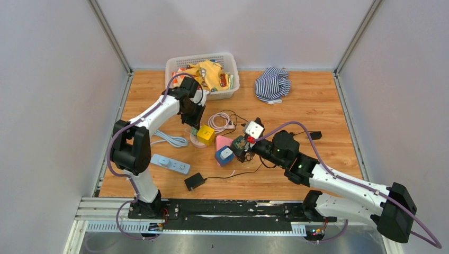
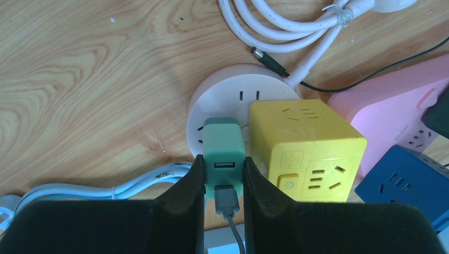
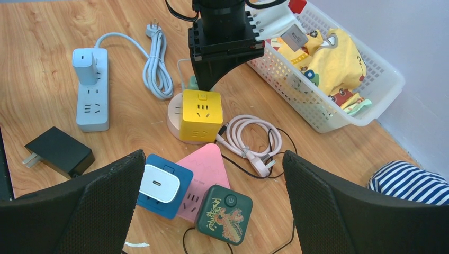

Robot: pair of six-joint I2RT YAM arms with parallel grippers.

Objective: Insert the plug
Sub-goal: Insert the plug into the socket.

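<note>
The plug [image 2: 224, 140] is clenched in the left hand [image 2: 223, 161], on the round socket [image 2: 238, 95], with the yellow cube [image 2: 307, 143] tight at its 3 o'clock. A tilt could jam it against that cube or miss the slots (its prongs are hidden), and the unheld socket may skid on the surface [image 2: 79, 79]. The left arm reaches out with its wrist bent down. The right hand [image 3: 212, 156] hangs released and empty, at 4 o'clock from the socket.

We count one green charger [image 2: 225, 151], one power strip [image 3: 92, 108], one yellow cube socket [image 3: 200, 114], one blue cube socket [image 3: 164, 210], one basket [image 3: 339, 114]
</note>
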